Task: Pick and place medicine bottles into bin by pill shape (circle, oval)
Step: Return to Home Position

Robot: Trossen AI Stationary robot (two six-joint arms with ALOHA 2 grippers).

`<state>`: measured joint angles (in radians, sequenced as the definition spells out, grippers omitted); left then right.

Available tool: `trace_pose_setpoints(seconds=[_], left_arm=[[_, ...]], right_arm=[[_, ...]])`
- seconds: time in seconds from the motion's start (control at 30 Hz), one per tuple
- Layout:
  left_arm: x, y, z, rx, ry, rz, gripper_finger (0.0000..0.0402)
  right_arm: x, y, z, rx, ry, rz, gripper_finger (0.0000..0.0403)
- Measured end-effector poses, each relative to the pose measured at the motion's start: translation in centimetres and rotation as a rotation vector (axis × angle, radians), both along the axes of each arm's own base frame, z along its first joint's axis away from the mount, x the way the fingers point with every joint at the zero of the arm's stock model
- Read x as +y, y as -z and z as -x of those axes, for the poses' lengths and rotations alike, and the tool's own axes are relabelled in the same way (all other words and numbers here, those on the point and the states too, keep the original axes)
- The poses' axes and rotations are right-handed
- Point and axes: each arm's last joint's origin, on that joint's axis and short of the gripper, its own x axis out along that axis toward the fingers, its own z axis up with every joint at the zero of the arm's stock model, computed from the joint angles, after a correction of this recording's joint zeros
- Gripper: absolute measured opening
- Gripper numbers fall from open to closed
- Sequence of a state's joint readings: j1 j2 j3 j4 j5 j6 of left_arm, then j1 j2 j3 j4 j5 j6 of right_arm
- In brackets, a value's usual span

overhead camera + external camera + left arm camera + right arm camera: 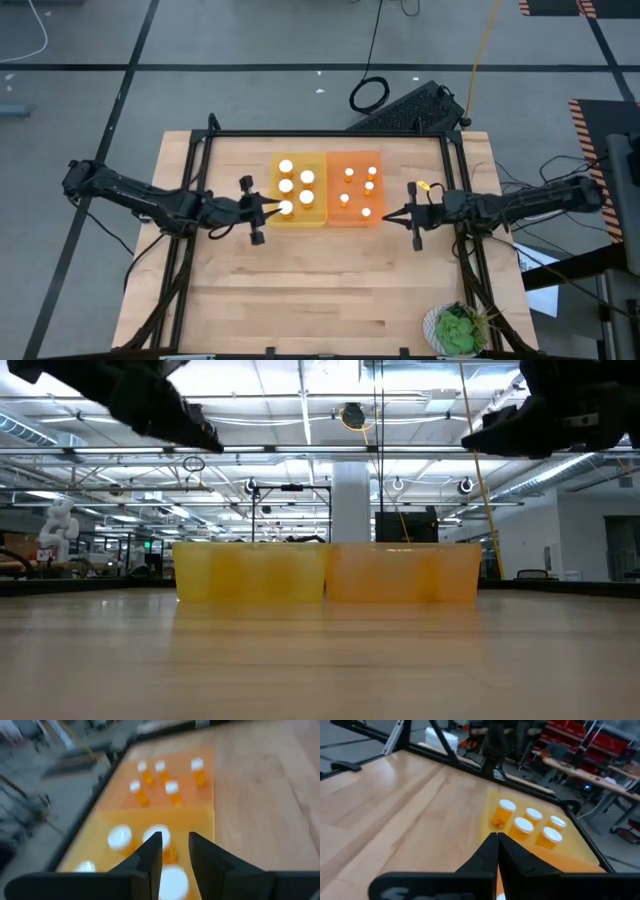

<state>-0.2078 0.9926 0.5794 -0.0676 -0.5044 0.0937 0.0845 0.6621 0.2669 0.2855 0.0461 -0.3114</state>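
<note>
Two bins are set side by side in the middle of the table (330, 280), touching: a yellow bin (297, 190) and an orange bin (355, 188). All the medicine bottles (306, 178) are seen standing upright inside them, long axes vertical and white caps pointing up: five larger-capped ones in the yellow bin, five smaller-capped ones (370, 171) in the orange bin.

The left gripper (270, 210) is held above the near outer corner of the yellow bin. Its jaws are narrowly parted, and one large-capped bottle (172, 881) is seen directly below and between them in the wrist view; whether it is touched cannot be told.

The right gripper (388, 214) hangs just outside the orange bin's outer edge, its jaws pressed together with nothing between them, the smaller-capped bottles lying ahead of the tips.
</note>
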Motion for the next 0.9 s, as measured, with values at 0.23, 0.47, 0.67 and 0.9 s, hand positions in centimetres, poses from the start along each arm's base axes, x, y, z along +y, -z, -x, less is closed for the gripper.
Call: trace_pose_setpoints(seconds=[0.23,0.47,0.67,0.9], left_arm=[[0.8,0.6,0.3,0.019,-0.057,0.05,0.0088],[1.2,1.4,1.1,-0.114,-0.042,0.044,0.0027],[1.3,3.6,3.2,-0.27,0.044,0.072,0.001],[1.6,5.3,5.4,-0.347,0.085,0.118,0.0005]], right_arm=[[-0.8,1.8,0.7,-0.091,-0.031,-0.018,0.0],[-1.0,3.1,1.1,-0.059,-0.03,-0.054,0.0],[-1.0,3.7,1.5,-0.065,-0.033,-0.037,0.0],[-1.0,2.5,1.9,-0.189,-0.034,-0.02,0.0]])
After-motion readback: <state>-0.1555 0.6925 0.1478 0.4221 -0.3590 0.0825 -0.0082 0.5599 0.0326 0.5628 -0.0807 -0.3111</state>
